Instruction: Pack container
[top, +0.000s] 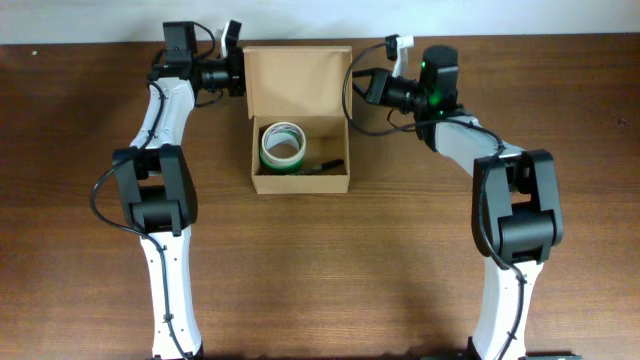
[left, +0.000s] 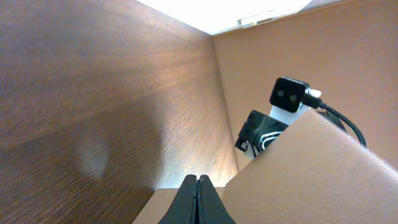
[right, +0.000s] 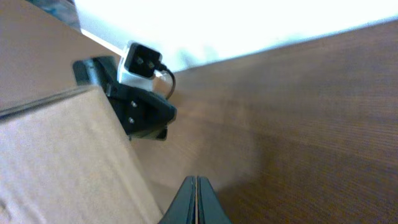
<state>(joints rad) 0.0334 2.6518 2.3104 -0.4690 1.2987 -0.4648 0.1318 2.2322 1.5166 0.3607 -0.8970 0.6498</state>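
Fingers (left: 189, 202) are sitting together on left gripper (left: 198, 180) and right gripper (right: 196, 182), flanking the flap lid (top: 297, 80); you should be pushing both sides evenly.

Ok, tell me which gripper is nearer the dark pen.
Right. The right gripper is by the right edge of the flap, beyond the pen in the container; the left gripper is by its left edge.

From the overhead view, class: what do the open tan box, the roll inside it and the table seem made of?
Tan rectangular box: plain cardboard, matte, with folded flap lid. White-and-green roll: probably tape, layered bands round an open core. Dark brown table: wood or wood-look laminate, grain streaks, slight sheen.
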